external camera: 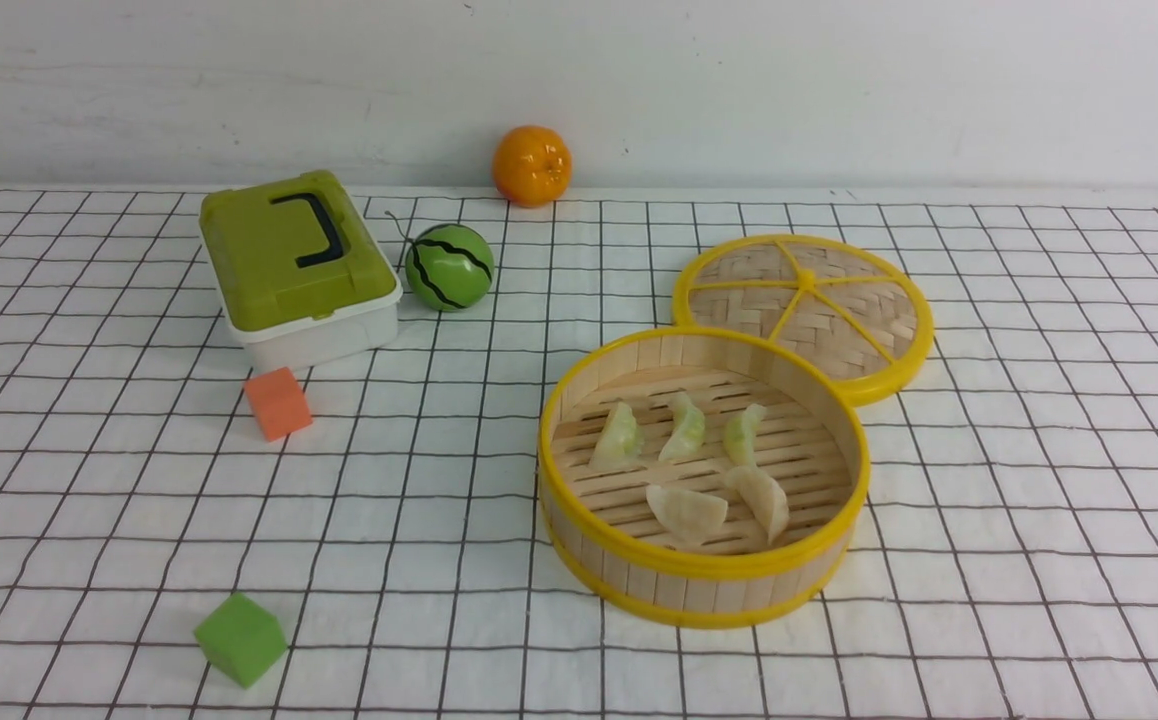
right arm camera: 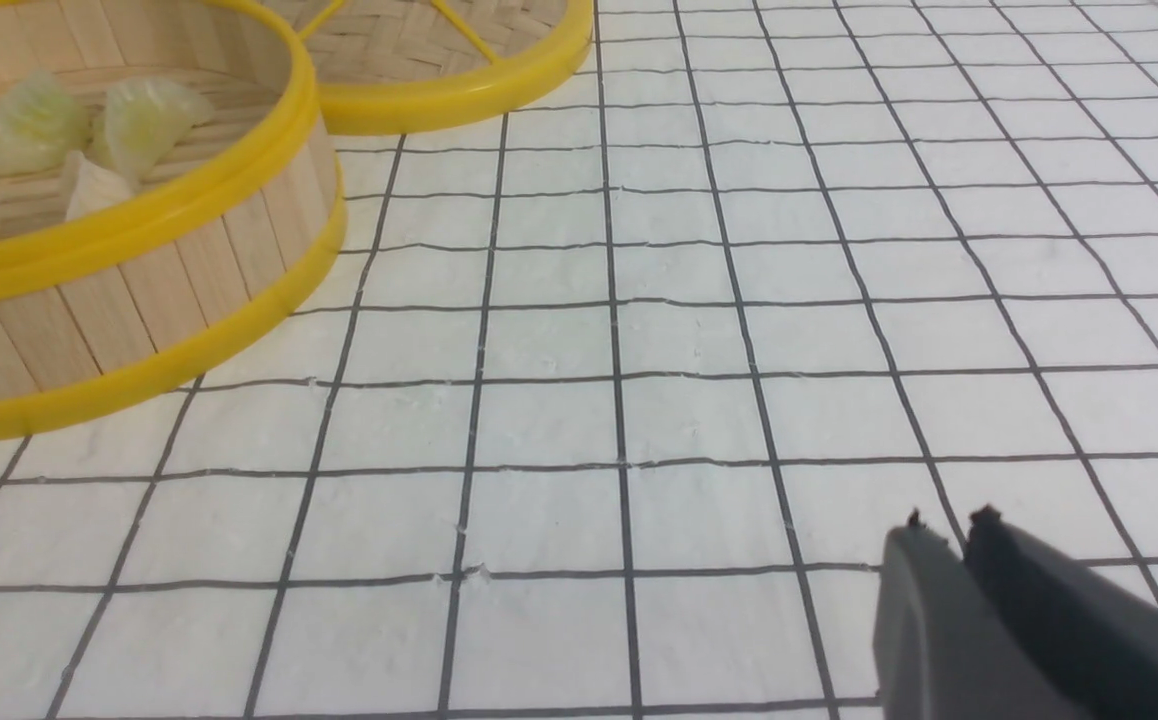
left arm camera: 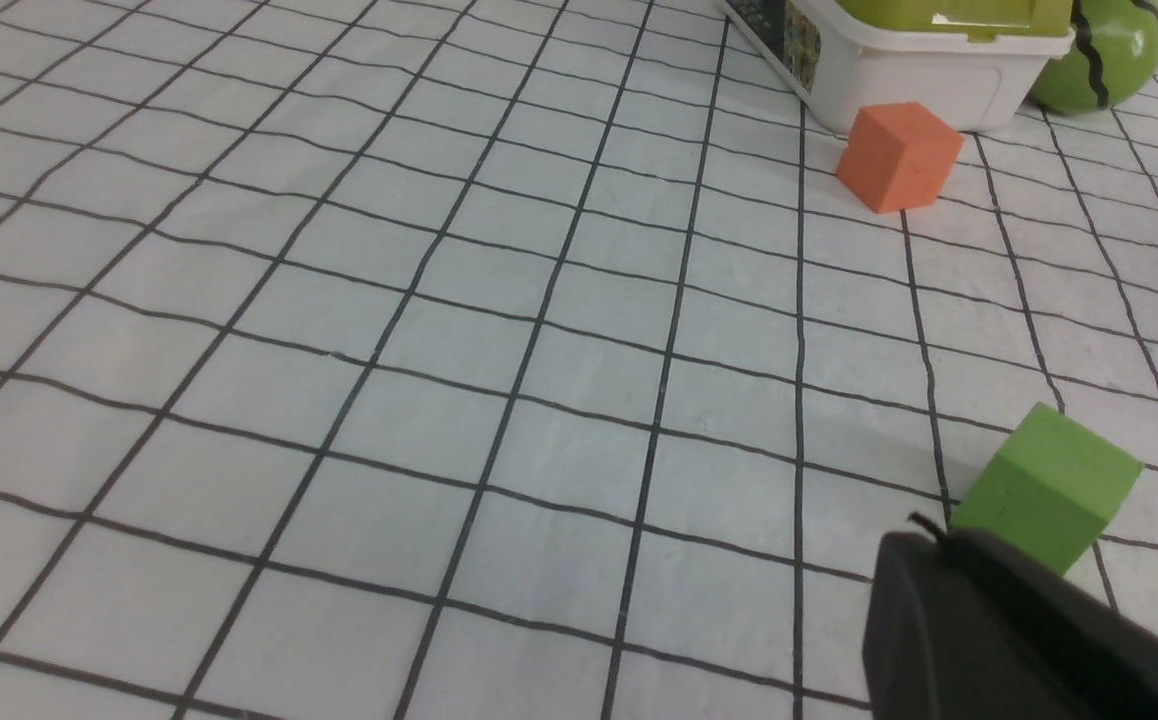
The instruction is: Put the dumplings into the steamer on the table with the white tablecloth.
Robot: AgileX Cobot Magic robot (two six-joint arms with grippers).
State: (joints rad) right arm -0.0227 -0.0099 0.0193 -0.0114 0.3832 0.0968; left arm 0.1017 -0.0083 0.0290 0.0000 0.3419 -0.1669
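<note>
The steamer [external camera: 704,585] stands on the white tablecloth [external camera: 419,500] right of centre. Inside it lie the dumplings: three pale green ones in a row [external camera: 684,428] and two cream-white ones [external camera: 687,513] nearer me. The right wrist view catches the steamer's wall [right arm camera: 139,290] and some of the dumplings [right arm camera: 144,115]. Neither arm appears in the front view. My left gripper [left arm camera: 924,530] is shut and empty, low over the cloth beside a green cube [left arm camera: 1049,485]. My right gripper [right arm camera: 944,520] hovers over bare cloth away from the steamer, with a narrow gap between its tips and nothing in it.
The flat woven lid [external camera: 804,310] lies on the cloth at the steamer's far side. At the back left stand a green-lidded white box [external camera: 294,265], a watermelon ball [external camera: 449,267] and an orange [external camera: 532,165]. An orange cube [external camera: 278,403] and the green cube [external camera: 240,638] lie on the left.
</note>
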